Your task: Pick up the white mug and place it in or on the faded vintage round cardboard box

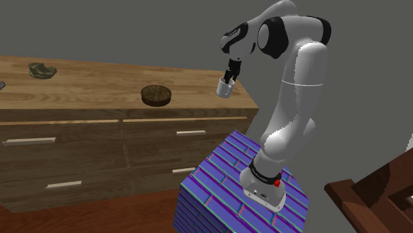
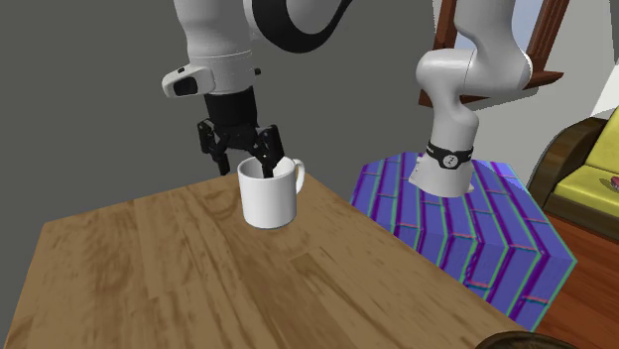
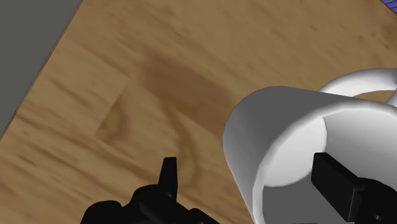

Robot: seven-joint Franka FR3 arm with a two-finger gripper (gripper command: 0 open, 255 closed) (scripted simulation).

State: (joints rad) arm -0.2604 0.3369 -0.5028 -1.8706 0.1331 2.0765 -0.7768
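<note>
The white mug (image 1: 226,88) stands upright near the right end of the wooden dresser top (image 1: 99,86), handle turned toward my stand. My black gripper (image 1: 229,78) comes down on its rim from above. In the second exterior view the gripper (image 2: 245,164) is open astride the wall of the mug (image 2: 270,198): one finger dips inside, the other hangs outside. In the wrist view a gap shows between the outer finger (image 3: 168,175) and the mug (image 3: 280,127). A dark brown round box (image 1: 157,94) sits on the dresser top, to the shoulder view's left of the mug.
A small greenish object (image 1: 42,69) lies at the far left of the dresser top. Drawers (image 1: 185,132) face the floor below. My stand (image 1: 238,192) is a blue-purple brick-patterned box. Dark wooden furniture (image 1: 377,192) stands at the lower right.
</note>
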